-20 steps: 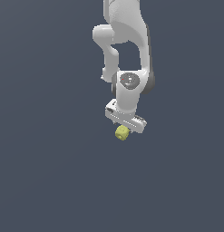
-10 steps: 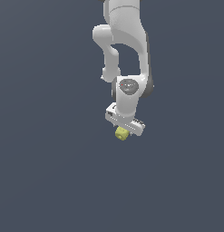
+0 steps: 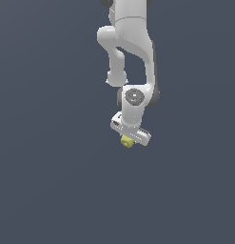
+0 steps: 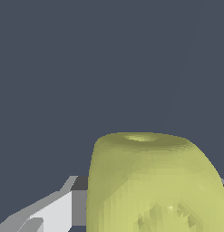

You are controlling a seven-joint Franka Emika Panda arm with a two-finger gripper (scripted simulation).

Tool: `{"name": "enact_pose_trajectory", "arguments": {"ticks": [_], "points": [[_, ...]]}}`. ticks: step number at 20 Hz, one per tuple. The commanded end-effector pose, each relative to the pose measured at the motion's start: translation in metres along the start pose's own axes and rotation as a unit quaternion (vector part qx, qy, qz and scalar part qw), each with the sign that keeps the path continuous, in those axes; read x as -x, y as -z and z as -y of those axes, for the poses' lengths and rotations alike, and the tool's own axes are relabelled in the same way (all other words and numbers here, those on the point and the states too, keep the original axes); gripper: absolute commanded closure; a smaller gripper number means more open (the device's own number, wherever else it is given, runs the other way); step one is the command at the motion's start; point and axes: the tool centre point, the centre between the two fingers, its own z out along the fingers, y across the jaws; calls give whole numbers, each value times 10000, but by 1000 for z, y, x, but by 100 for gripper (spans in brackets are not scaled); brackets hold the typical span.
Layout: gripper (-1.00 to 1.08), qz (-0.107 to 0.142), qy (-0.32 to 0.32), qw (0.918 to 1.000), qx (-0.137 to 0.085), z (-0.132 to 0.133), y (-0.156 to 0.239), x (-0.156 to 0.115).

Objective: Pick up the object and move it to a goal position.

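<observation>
Yellow-green, the object [image 3: 126, 141] sits clenched in my jaws, tucked closer beneath my white gripper [image 3: 130, 135] than a second ago; I judge it still resting on the bench, carry not yet under way.

Even, flat light; sharp renders, no cast shadows or glare.

Object [image 4: 154, 186] cut off; pincer [image 3: 127, 139] fingertips hidden

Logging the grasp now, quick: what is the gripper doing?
Gripper: closed on the yellow-green lump, still resting on the bench between its fingers.
</observation>
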Motion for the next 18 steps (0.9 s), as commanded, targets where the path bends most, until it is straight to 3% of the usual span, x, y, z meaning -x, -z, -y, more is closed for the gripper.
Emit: {"name": "enact_pose_trajectory", "arguments": {"ticks": [1,11,18], "points": [[108,-2,-3,10000,0,0,-1,0],[108,-3,0,10000,-3,0,1,-1],[108,-3,0,10000,-3,-3,25,-11]]}}
